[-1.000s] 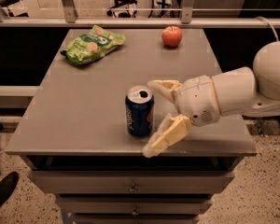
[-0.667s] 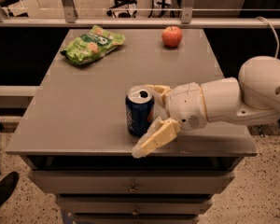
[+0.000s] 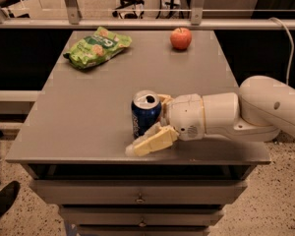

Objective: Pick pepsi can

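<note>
Pepsi can (image 3: 145,113): dark blue cylinder with a silver top; stood upright near the front edge of the table.
Gripper (image 3: 147,126): cream fingers spread wide, one on each side of the can; far finger mostly hidden behind it.
Table (image 3: 78,112): flat matte grey top.
Far end: crinkled green snack bag (image 3: 97,47), smooth red apple (image 3: 181,38).

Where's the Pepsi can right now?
In the camera view, the pepsi can stands near the front edge of the table, between the fingers of the end effector extended from the right.
</note>
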Robot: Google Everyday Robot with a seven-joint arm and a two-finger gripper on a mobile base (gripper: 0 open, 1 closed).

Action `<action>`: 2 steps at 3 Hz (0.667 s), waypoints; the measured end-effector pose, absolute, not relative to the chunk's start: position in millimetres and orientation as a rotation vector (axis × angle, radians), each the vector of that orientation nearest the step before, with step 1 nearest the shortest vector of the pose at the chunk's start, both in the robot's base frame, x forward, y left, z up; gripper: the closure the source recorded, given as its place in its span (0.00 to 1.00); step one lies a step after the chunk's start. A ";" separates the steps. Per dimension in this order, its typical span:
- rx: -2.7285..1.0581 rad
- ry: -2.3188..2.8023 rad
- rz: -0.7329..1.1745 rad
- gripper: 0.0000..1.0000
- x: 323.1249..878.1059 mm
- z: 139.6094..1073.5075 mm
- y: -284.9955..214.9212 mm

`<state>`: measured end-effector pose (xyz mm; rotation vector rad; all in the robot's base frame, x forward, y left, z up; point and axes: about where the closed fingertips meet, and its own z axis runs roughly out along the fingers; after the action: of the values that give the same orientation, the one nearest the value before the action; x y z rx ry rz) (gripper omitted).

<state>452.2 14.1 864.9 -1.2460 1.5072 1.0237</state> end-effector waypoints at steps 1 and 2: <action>-1.199 1.497 1.017 0.38 460.9 865.7 10.5; -1.145 1.488 0.972 0.61 475.9 875.6 -7.6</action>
<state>475.9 -7.6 875.6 -1.1452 1.4885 0.9718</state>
